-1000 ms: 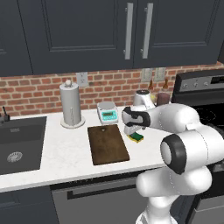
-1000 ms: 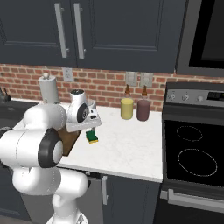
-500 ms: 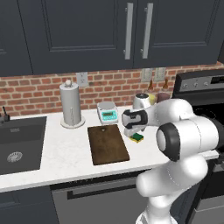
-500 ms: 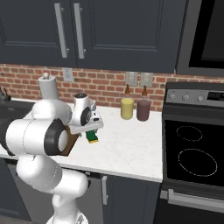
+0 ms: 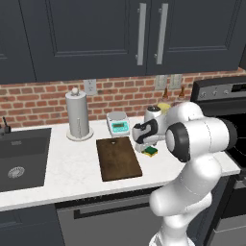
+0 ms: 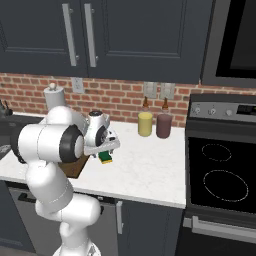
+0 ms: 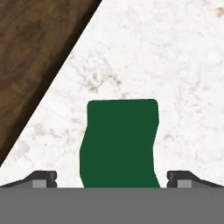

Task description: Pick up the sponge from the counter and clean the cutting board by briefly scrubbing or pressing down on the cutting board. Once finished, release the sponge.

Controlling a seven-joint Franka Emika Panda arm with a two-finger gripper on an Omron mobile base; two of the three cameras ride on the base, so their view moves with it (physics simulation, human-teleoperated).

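sponge (image 7: 119, 144) | green side up, long axis along view | hand (image 7: 112, 178) spread

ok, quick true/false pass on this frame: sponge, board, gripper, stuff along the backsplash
1. The sponge lies on the cutting board. False: it sits on the white counter, beside the board's edge on the stove side.
2. The gripper is open, with one fingertip on each side of the sponge. True.
3. The sponge faces the hand camera with its dark green layer. True.
4. The paper towel roll stands on the cutting board. False: it stands on the counter behind the board, nearer the sink.
5. Two bottles stand by the brick wall near the stove. True.
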